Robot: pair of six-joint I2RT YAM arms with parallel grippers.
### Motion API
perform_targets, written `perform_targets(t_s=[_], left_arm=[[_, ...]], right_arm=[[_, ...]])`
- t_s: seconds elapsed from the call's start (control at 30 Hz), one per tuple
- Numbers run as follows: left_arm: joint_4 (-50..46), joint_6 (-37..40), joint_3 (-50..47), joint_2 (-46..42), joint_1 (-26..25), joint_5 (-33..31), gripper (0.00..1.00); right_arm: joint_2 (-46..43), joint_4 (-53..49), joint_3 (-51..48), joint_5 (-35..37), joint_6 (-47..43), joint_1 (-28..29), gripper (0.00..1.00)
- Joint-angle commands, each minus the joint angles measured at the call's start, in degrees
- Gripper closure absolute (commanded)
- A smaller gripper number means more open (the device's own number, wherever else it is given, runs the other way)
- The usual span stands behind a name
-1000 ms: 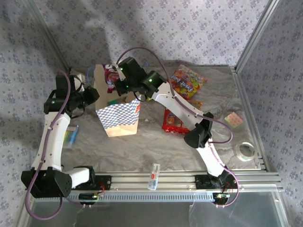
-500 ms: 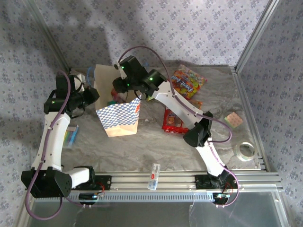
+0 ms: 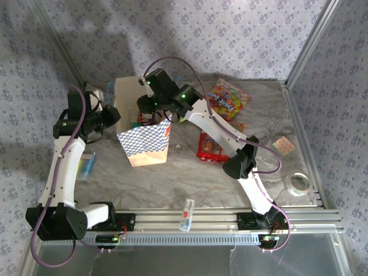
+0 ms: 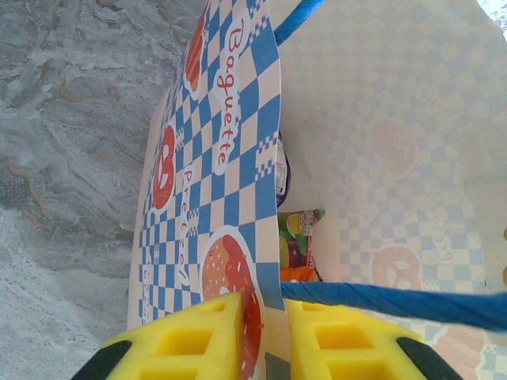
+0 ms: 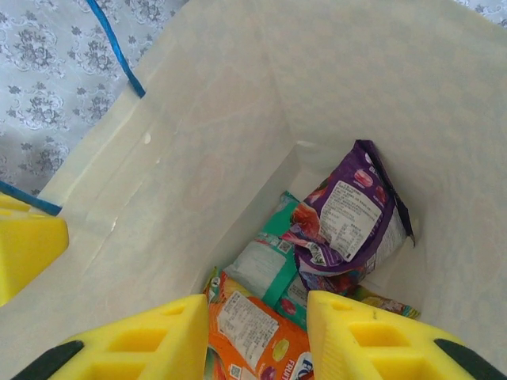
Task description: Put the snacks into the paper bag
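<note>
A: So, status on the snacks?

B: The paper bag (image 3: 142,144) stands upright, left-centre of the table, btwn the two grippers. Inside it (R wrist cam looks straight down the mouth): purple packet (image 5: 348,214) leaning at the far wall, teal packet (image 5: 265,265) under it, orange packet (image 5: 253,332) nearest the lens. Out on the table: red packet (image 3: 210,148) near the bag's right side, below the R arm, and a multicolour packet (image 3: 229,99) further back-right.

A: Grippers?

B: L gripper (image 4: 265,315) straddles the bag's checkered side wall at the rim, pads on either side of the paper but not closed on it. R gripper (image 5: 255,317) hangs over the bag mouth, fingers spread, nothing btwn them.

A: Handling notes for what's left?

B: Judgement only. Packets look light w/ glossy film, so prob. slippery and floppy, w/ loose contents that shift. Lying flat, they give little for a finger to get under. I'd pinch a crimped seam edge or a corner (stiffest part), not the puffy middle. Red packet is closest, so likely the next pick.

A: And the bag?

B: Thin kraft, light, little stiffness of its own. It'd prob. tip or fold if nudged. Main risk: a packet snagging the rim on the way in.
</note>
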Motion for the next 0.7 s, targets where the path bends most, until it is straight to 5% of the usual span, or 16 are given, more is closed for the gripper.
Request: perform_targets(t_s=[0.0,0.67], left_arm=[[0.6,0.1,2.0,-0.4,-0.4,0.2,0.79],[0.4,-0.3,1.6,-1.5,-0.4,-0.1,0.78]], right_arm=[[-3.7,-1.2,0.5,1.4,-1.2,0.8,0.62],[-19.2,4.1,-16.4,8.4,-4.8,3.4,0.56]])
